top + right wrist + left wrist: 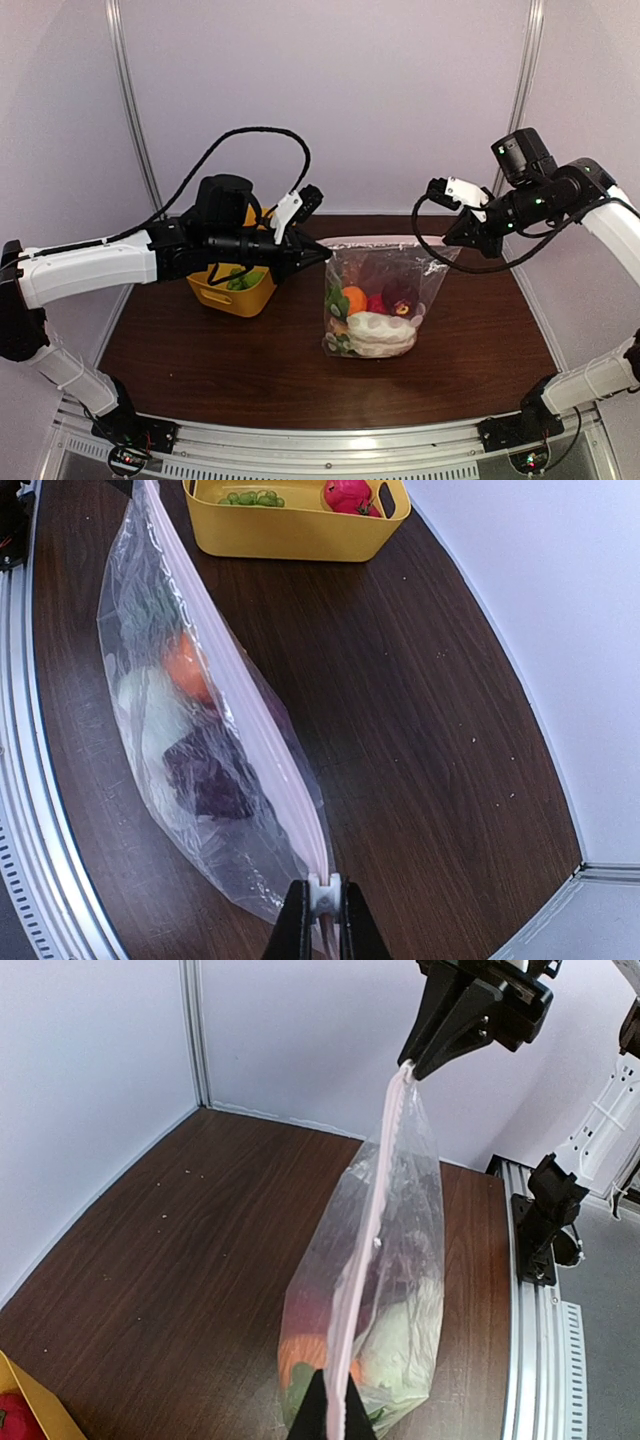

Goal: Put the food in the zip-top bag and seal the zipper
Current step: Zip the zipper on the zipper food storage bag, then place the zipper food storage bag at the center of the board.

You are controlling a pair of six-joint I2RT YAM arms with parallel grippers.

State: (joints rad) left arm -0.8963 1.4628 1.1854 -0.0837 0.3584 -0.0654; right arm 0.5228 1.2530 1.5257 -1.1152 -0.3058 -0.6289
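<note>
The clear zip-top bag (378,300) hangs upright over the table, stretched between my two grippers, with orange, red, white, green and dark purple food (372,318) inside. The zipper (385,242) runs taut along its top edge as a pale pink strip (368,1250). My left gripper (322,250) is shut on the zipper's left end (336,1412). My right gripper (452,238) is shut on the white slider (323,895) at the zipper's right end. More food, green grapes (250,497) and a red fruit (347,494), lies in the yellow tub (232,290).
The yellow tub stands at the back left of the brown table (180,340), behind my left arm. White walls close the back and sides. A metal rail (320,440) runs along the near edge.
</note>
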